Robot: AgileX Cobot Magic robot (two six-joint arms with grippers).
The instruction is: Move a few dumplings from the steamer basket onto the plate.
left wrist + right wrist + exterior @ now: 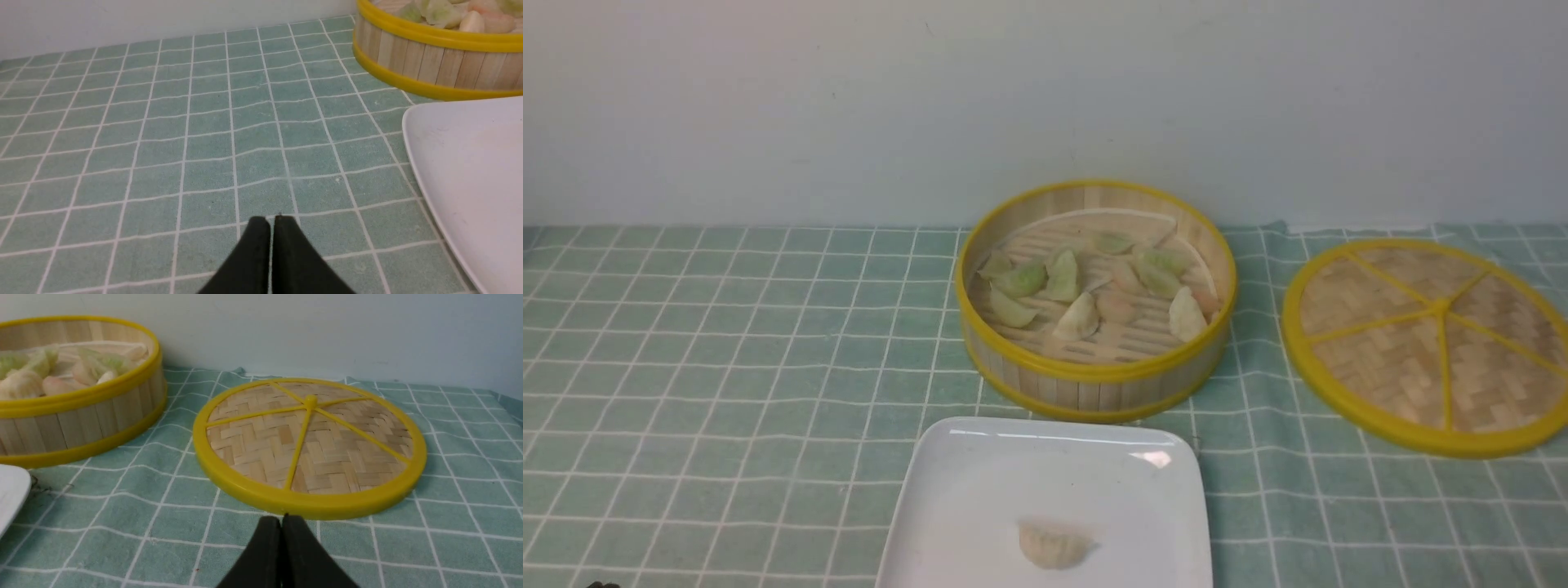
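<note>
The steamer basket stands mid-table with several pale green, cream and pinkish dumplings on its slatted floor. The white square plate lies just in front of it and holds one cream dumpling. My left gripper is shut and empty, low over the cloth to the left of the plate and basket. My right gripper is shut and empty, just in front of the lid's near rim, to the right of the basket. Neither gripper's fingers show clearly in the front view.
The flat woven lid with yellow spokes lies on the cloth right of the basket; it also shows in the right wrist view. A green checked cloth covers the table. A pale wall runs behind.
</note>
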